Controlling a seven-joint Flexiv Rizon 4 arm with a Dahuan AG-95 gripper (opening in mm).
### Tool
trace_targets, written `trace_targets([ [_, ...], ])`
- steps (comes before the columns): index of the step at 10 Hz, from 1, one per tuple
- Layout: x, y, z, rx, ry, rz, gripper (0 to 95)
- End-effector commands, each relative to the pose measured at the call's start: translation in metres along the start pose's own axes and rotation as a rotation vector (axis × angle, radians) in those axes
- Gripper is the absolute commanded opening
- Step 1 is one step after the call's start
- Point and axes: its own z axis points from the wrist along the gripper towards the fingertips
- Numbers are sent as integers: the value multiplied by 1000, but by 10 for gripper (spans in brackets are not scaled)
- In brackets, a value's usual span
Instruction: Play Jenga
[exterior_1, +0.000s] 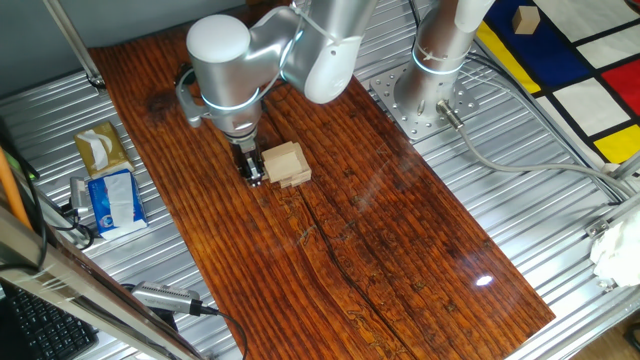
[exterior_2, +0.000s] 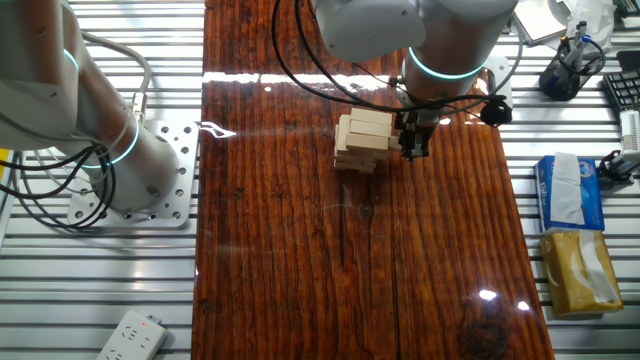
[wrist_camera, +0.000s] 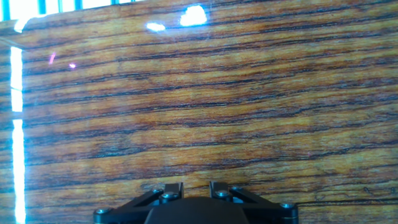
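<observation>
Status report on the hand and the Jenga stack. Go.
Hand low beside the pale wooden Jenga block stack, holding nothing; open or shut unclear. Stack upright on the dark wood-grain tabletop. Nothing in the way.

Silver arm (exterior_1: 300, 45) (glowing cyan rings)

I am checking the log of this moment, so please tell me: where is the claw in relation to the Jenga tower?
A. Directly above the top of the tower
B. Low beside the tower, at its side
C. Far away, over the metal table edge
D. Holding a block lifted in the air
B: in both fixed views the claw is down near the wooden board, right beside the Jenga tower, and no block is lifted.
</observation>
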Motion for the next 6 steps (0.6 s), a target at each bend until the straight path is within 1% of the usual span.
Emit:
trace_targets([
  [1, -1, 0, 0, -1, 1, -1, 0],
  [6, -3, 0, 0, -2, 4, -4, 0],
])
